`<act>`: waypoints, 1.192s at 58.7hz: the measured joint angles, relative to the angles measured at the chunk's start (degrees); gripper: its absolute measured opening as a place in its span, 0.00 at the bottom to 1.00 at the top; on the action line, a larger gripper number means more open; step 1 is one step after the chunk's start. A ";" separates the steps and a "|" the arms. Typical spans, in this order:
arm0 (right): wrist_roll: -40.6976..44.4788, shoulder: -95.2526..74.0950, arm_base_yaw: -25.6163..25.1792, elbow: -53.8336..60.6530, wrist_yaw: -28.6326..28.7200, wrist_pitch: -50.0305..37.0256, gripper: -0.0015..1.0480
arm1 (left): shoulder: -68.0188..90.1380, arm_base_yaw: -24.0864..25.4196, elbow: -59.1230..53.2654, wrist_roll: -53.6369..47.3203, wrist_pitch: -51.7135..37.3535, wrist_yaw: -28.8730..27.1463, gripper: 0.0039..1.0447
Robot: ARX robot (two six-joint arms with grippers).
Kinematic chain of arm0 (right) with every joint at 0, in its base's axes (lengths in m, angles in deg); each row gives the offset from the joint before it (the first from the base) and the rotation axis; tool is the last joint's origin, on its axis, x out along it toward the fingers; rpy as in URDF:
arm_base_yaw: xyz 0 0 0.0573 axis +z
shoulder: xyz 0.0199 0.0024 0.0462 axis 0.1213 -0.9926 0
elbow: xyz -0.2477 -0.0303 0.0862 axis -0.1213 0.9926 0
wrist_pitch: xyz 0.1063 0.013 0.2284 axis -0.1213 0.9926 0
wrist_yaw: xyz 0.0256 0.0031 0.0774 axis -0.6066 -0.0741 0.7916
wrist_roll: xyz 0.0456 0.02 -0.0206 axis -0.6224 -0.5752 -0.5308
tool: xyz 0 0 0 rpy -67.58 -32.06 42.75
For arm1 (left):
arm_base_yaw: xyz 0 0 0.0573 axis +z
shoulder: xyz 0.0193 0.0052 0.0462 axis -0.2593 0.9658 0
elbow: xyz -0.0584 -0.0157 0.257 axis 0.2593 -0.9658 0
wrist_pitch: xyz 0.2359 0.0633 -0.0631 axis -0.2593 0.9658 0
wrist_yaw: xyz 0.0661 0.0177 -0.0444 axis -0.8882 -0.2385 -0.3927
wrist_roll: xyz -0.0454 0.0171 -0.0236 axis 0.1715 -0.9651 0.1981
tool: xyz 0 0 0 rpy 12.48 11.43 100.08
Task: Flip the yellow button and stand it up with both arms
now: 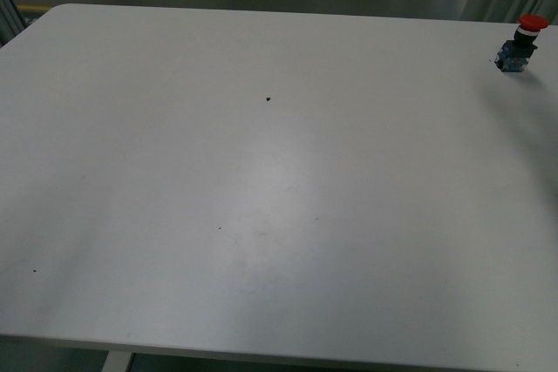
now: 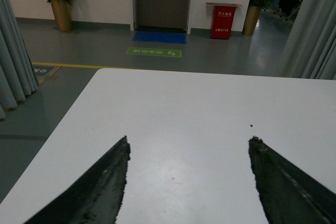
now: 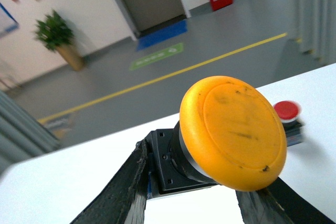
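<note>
The yellow button (image 3: 233,137) appears only in the right wrist view. It sits between the two black fingers of the right hand (image 3: 202,177), which close on its black block, and its round cap faces the camera. The white desk (image 3: 63,187) is seen below it. Behind it, on the desk, there is a red button (image 3: 287,111). The front view shows this red button (image 1: 521,43) near the far right edge, but no arm and no yellow button. In the left wrist view the left hand (image 2: 189,145) is wide open and holds nothing. A small dark speck (image 2: 251,126) lies on the desk just beside one fingertip.
</note>
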 joint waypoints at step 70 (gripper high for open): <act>34.71 -27.12 -9.35 -19.91 -0.61 16.68 0.37 | 0.00 0.00 0.00 -0.13 0.00 0.00 0.94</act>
